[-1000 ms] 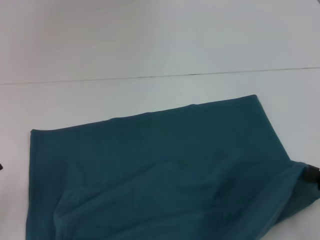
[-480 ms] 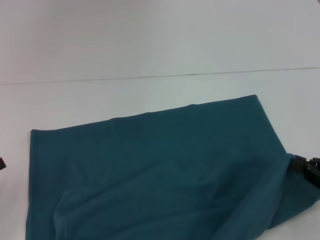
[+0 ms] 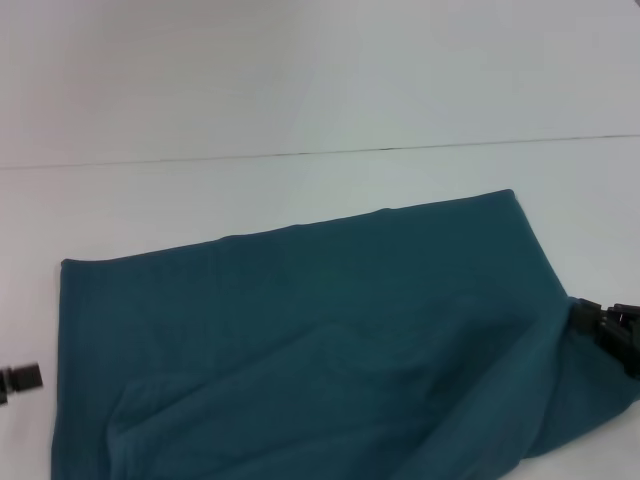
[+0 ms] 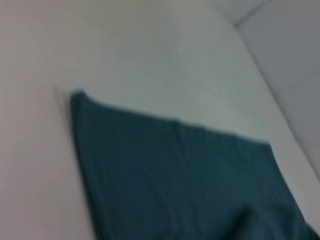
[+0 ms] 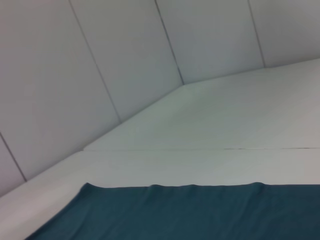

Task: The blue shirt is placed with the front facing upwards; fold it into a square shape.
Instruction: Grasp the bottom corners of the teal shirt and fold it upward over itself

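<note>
The blue shirt lies spread over the white table as a wide teal panel, with soft creases near its middle. It also shows in the left wrist view and the right wrist view. My right gripper is at the shirt's right edge, shut on the fabric, which rises in a raised fold toward it. My left gripper shows only as small dark parts at the frame's left edge, above bare table just left of the shirt.
A thin seam crosses the table behind the shirt. White wall panels stand beyond the table's far edge. Bare white surface lies behind and to the left of the shirt.
My right gripper has moved inward and slightly farther away, carrying the shirt's right edge with it. My left gripper has come further into view at the left, lower in the frame than before.
</note>
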Action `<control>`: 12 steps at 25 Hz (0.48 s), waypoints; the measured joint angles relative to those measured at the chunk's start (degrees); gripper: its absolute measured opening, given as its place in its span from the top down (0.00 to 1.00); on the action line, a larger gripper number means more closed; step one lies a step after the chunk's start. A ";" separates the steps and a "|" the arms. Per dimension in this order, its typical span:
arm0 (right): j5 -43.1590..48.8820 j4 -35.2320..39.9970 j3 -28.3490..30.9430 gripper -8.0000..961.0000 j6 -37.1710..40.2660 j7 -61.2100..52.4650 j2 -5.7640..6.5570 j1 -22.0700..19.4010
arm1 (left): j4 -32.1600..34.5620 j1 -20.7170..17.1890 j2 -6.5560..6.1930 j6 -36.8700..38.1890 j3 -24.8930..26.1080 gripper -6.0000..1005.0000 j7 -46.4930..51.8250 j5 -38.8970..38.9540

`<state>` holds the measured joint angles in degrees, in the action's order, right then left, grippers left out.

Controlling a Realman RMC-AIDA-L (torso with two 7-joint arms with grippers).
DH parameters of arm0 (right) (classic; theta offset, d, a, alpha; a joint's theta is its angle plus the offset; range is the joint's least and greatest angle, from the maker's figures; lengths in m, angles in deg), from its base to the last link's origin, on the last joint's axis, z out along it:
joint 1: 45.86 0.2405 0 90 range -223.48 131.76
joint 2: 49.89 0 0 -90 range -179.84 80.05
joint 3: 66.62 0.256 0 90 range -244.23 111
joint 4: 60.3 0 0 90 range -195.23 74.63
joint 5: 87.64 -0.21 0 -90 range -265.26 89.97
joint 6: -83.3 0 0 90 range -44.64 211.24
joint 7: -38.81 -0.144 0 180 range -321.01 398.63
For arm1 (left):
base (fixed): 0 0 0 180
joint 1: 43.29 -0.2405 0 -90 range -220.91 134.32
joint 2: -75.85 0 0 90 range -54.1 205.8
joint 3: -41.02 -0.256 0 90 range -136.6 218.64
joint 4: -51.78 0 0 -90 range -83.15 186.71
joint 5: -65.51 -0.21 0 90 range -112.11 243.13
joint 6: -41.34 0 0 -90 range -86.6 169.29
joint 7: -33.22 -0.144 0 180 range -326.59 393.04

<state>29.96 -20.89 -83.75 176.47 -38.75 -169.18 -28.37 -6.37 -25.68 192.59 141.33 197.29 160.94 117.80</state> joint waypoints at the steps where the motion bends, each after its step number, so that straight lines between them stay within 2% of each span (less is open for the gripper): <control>1: 0.00 -0.23 0.00 0.95 -0.50 0.26 -0.01 0.06 | -0.77 0.33 0.00 1.58 -0.05 0.21 0.62 -1.40; 9: 0.10 -3.56 -0.03 0.95 -3.09 2.74 0.60 0.90 | -2.12 1.62 -0.02 7.56 -2.86 0.07 2.87 -9.92; 12: 0.13 -3.58 -0.07 0.95 -3.27 2.77 0.61 0.87 | -1.70 1.74 -0.10 10.13 -3.58 0.07 2.44 -11.78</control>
<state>30.09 -24.46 -83.83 173.19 -35.98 -168.57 -27.50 -8.07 -23.94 192.49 151.47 193.71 163.38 106.02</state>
